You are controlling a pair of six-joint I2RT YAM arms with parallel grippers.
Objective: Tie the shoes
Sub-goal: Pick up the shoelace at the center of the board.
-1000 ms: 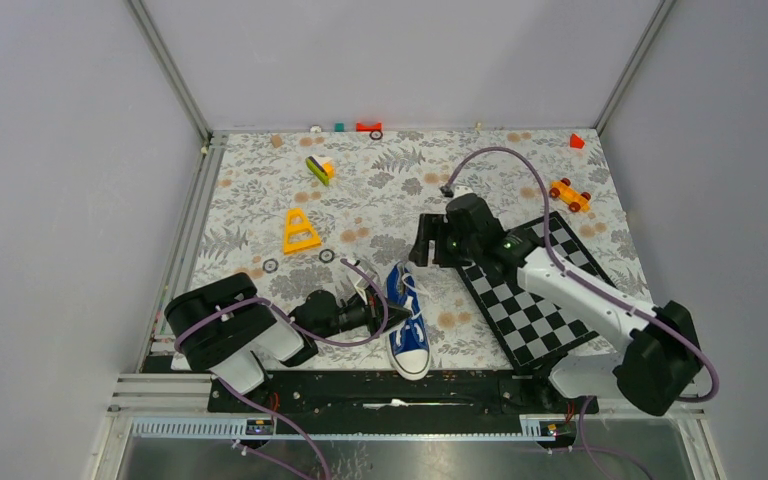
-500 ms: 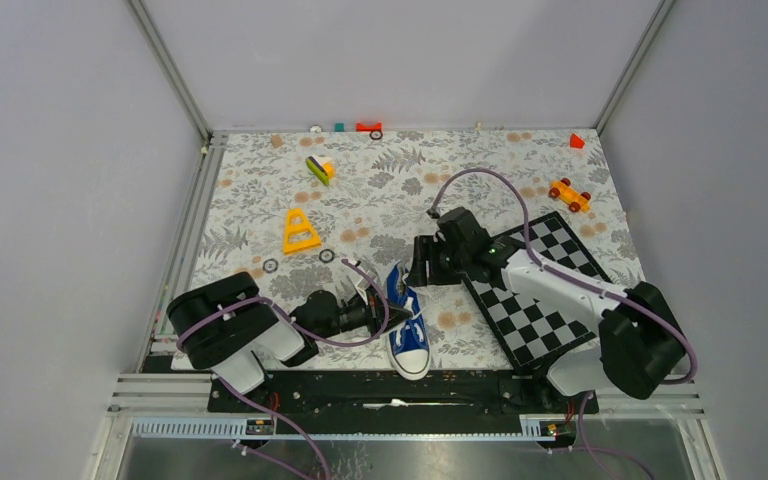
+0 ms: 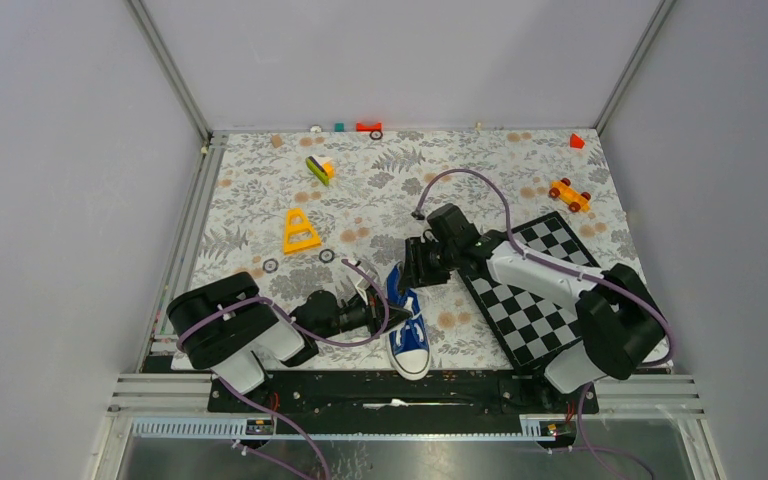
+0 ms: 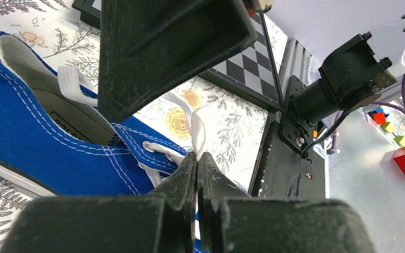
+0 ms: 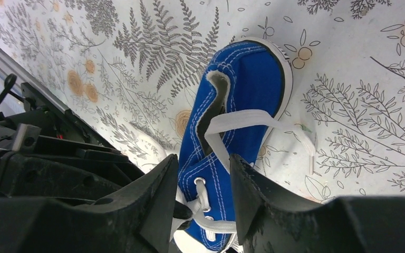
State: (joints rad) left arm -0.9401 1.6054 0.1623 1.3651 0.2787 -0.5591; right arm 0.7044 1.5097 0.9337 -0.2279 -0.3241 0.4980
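Lower centre, top view: blue sneaker [image 3: 410, 330], left claw [image 4: 196, 158] pinched shut on white lace [image 4: 196, 129], right claw [image 5: 204, 163] part-open astride it; lace-gathering step, next likely gripping the loose lace [image 5: 274, 122].

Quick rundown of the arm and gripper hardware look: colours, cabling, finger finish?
The left arm and right arm have black joint housings and white links, each with a purple cable looping outside. The left gripper and right gripper have matte black, scuffed, wedge-shaped fingers.
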